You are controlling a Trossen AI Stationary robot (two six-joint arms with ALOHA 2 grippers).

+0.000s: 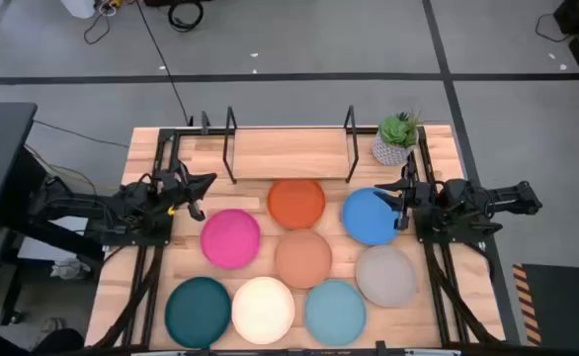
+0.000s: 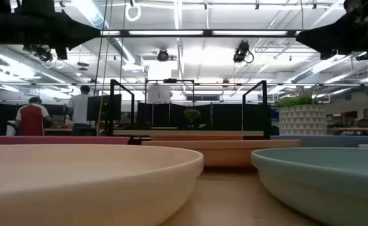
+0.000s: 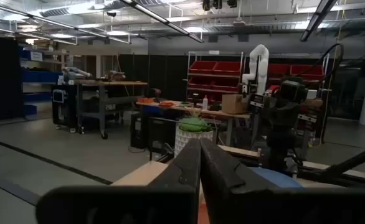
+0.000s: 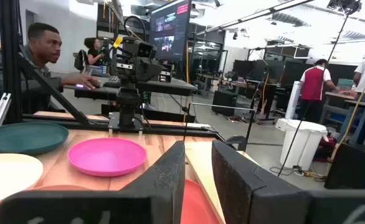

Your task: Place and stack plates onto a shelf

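The plates [image 1: 302,257] look stiff, light and slick, best pinched at a rim; left end effector [image 1: 199,196] closed empty, right end effector [image 1: 400,203] narrowly parted beside the blue plate [image 1: 369,220]

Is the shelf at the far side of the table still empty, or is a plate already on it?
Empty. The high view shows only bare wood on the shelf; all eight plates lie on the table.

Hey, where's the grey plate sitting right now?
In the high view the grey plate lies on the right side of the table, just below the blue plate, with the terracotta plate to its left and the light blue plate beside it toward the front.
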